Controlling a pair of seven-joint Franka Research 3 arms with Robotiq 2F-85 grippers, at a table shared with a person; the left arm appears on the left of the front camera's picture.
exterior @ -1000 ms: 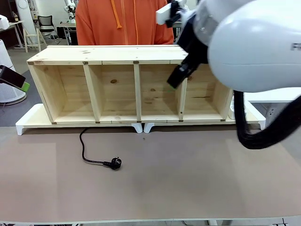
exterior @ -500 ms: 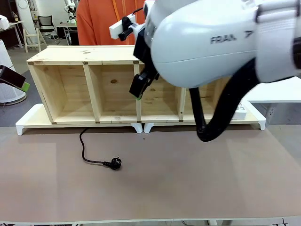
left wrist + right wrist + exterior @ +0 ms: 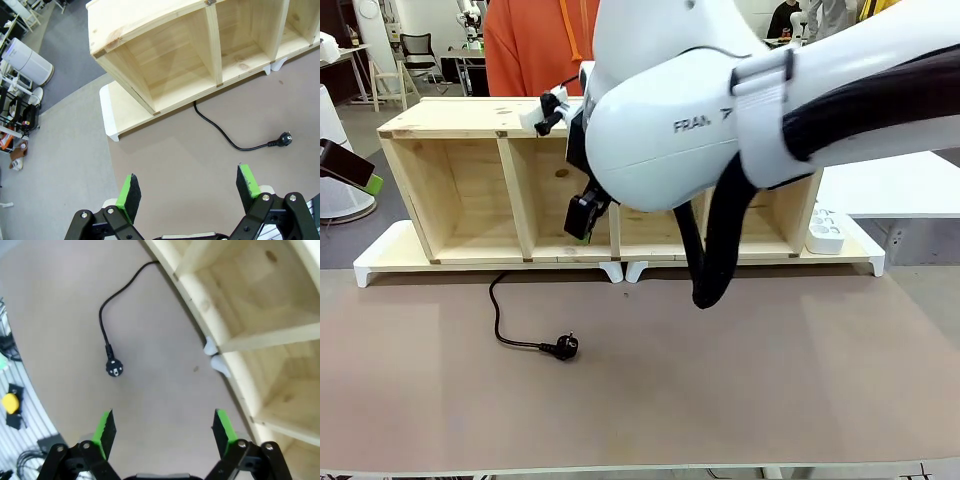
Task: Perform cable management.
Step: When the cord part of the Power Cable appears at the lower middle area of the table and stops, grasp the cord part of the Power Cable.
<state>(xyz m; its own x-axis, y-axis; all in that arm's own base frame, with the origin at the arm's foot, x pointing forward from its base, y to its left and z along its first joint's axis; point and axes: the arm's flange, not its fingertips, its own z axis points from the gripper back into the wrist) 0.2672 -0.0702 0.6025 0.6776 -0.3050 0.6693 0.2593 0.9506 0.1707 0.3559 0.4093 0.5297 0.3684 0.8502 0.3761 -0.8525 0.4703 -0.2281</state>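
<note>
1. The cable [image 3: 498, 322] lies loose on the brown table [image 3: 740, 390], in front of the left half of the wooden shelf [image 3: 510, 118].
2. One end runs under the front edge of the white riser [image 3: 380, 262] that carries the shelf. From there the cord bends toward the robot and curves right, ending in its round black plug [image 3: 566, 346].
3. The plug rests flat on the table, well apart from both grippers, and nothing touches it.
4. The right gripper [image 3: 163, 422] reaches across the middle and hangs above the table in front of the shelf's second and third compartments. Its jaws are spread wide, with nothing between the green pads [image 3: 105, 432].
5. In the right wrist view, the plug lies straight beyond that gripper's left finger.
6. The left gripper [image 3: 186, 180] hovers high off the table's left end. Its jaws are also wide apart and hold nothing.
7. In the left wrist view, the cable shows far below, beside the shelf's end compartment.
8. A small white power strip [image 3: 825, 236] sits on the riser just beside the shelf's right end.
9. A person in an orange top [image 3: 535, 50] stands behind the shelf.
</note>
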